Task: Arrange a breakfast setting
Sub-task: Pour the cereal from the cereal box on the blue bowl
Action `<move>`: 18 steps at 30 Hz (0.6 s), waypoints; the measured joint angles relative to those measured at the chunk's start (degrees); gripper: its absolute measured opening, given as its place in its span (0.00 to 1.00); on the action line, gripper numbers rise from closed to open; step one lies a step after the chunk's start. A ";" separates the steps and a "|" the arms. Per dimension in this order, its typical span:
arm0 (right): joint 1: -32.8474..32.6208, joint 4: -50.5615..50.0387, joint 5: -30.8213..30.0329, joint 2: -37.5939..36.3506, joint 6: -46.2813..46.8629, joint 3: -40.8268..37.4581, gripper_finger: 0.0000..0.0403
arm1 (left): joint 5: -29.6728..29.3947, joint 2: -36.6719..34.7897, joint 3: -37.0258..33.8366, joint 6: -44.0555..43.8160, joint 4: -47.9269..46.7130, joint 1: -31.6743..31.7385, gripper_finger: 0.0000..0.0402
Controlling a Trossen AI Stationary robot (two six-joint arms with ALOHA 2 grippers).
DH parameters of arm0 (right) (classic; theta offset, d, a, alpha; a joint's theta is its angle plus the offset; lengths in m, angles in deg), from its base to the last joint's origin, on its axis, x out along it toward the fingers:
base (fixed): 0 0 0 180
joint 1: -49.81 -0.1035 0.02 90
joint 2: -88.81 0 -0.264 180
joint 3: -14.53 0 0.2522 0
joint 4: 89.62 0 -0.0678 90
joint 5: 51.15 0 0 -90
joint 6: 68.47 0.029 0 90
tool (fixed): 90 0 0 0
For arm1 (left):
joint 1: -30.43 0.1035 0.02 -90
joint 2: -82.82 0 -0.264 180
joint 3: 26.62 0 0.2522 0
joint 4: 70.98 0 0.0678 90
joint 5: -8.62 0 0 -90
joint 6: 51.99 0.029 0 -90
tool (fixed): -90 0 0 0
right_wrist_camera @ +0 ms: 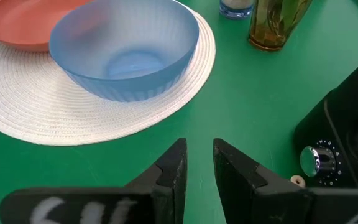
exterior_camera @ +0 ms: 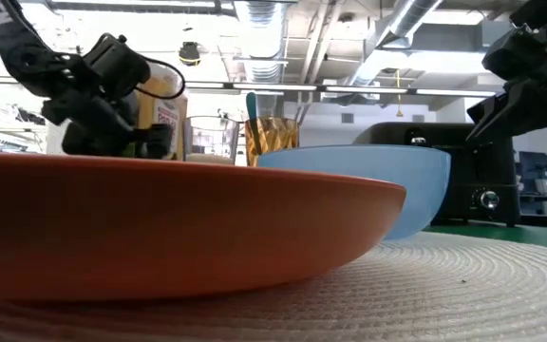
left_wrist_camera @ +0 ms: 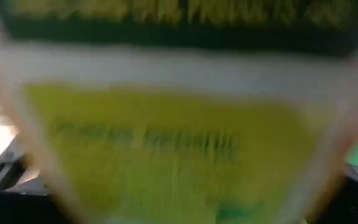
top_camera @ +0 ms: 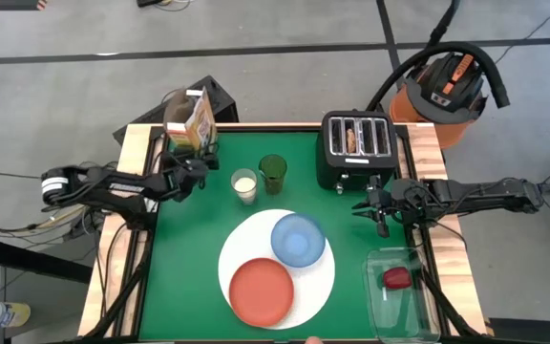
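A green-topped table (top_camera: 189,287) carries a breakfast setting seen from above. The large round white placemat (top_camera: 323,282), which in the right wrist view looks woven, lies near the front centre, probably as the base for the smaller dishes. On it, side by side and touching or nearly so, sit the smaller orange-red plate (top_camera: 261,290) toward the front and the light-blue bowl (top_camera: 298,239) toward the back, both empty. Behind them stand a black four-slot toaster (top_camera: 356,148), a green tumbler (top_camera: 272,172) with what looks like a spoon in it and a glass of milk (top_camera: 244,185); a clear plastic container (top_camera: 404,296) with something red inside sits at the front right. The left arm reaches in from the left edge, its left gripper (top_camera: 191,170) spread wide just beside a yellow carton (top_camera: 197,122); its own camera is blurred, so contact is uncertain. The right arm stretches in from the right, its right gripper (right_wrist_camera: 197,163) hovering empty between toaster and container, fingers drawn nearly together with a narrow gap.
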 joint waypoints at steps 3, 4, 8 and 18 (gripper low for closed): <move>-0.01 0.00 0.00 0.01 0.00 0.00 0.25 | 2.64 3.64 0.00 4.97 6.91 2.35 1.00; 0.00 -0.01 0.00 0.02 -0.01 0.00 0.25 | 3.39 4.78 0.00 5.50 8.35 2.96 1.00; 0.00 -0.01 0.00 0.02 -0.01 0.00 0.25 | 3.79 8.95 0.00 4.42 12.91 4.55 1.00; -0.02 -0.01 0.00 0.02 -0.01 0.00 0.25 | 2.28 11.37 0.00 2.55 16.83 4.71 1.00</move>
